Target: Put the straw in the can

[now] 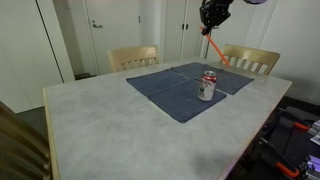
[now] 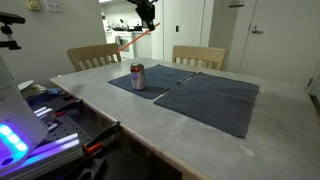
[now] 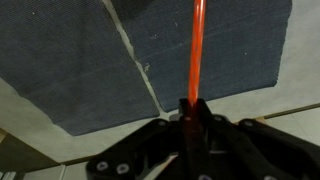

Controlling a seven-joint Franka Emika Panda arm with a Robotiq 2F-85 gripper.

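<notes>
The tool [image 1: 208, 29], clenched on the straw [image 1: 216, 50], carries it slanted high above the placemats, well apart from the can [image 1: 207, 86]; next, its tip likely needs aligning over the can's opening.

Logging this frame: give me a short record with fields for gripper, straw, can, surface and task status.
gripper: fingers shut on the straw, high above the table
straw: red, held at one end, slanting down, clear of the can
can: upright on a blue placemat
surface: pale table, two placemats side by side
task status: straw not yet in the can
</notes>
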